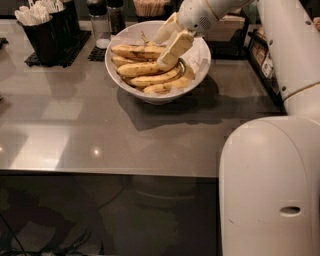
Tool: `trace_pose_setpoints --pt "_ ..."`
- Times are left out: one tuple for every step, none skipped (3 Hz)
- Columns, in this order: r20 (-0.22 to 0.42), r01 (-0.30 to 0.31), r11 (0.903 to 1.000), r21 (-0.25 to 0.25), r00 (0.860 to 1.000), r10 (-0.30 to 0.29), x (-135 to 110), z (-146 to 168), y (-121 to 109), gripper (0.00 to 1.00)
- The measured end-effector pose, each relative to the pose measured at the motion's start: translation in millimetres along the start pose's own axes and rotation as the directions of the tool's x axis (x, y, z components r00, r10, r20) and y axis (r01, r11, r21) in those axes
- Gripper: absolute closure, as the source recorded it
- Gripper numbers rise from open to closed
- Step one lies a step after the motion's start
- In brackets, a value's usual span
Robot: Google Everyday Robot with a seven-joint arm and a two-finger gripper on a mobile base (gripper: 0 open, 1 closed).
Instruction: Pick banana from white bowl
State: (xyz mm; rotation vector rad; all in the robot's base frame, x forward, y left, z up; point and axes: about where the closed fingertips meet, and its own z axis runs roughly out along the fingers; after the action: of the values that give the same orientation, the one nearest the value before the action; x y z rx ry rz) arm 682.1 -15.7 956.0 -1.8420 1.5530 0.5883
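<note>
grey, faintly glossy worktop point(75, 125) filled most of the scene, with clutter along its back edge: a black plastic caddy stuffed with white cutlery point(42, 30), two dark-topped glass shakers point(99, 20) and a cup of pale wooden sticks point(149, 7). the wide, round, glossy white bowl point(145, 95) sat near the back, lined with crumpled white paper point(200, 52) that likely cushioned the fruit. several bananas lay in it, stacked roughly side by side. the long, nearly straight yellow banana with heavy brown streaks point(132, 51) rested on top at the far side, touching those beneath, which made it the easiest to reach. the robot's cream two-fingered pincer point(161, 51) hung at that banana's right end, tilted down and leftward from the white arm point(285, 45). its fingers stood apart, one behind the fruit and one in front, with nothing clamped between them as far as could be seen. that spread seemed meant to straddle the banana across its narrow width. coming in through the bowl's open top probably kept the fingers off the sloping wall. the grasp looked not yet made, and the neighbouring bananas lay close enough to be nudged or caught.
</note>
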Motion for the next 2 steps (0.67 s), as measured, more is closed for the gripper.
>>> trace_pose_setpoints --pt "0.003 0.017 0.9996 0.024 1.0 -0.017 -7.2 3.1 -9.8 0.22" --pt "0.003 0.038 0.998 0.05 0.999 -0.039 -15.7 0.6 -17.3 0.28"
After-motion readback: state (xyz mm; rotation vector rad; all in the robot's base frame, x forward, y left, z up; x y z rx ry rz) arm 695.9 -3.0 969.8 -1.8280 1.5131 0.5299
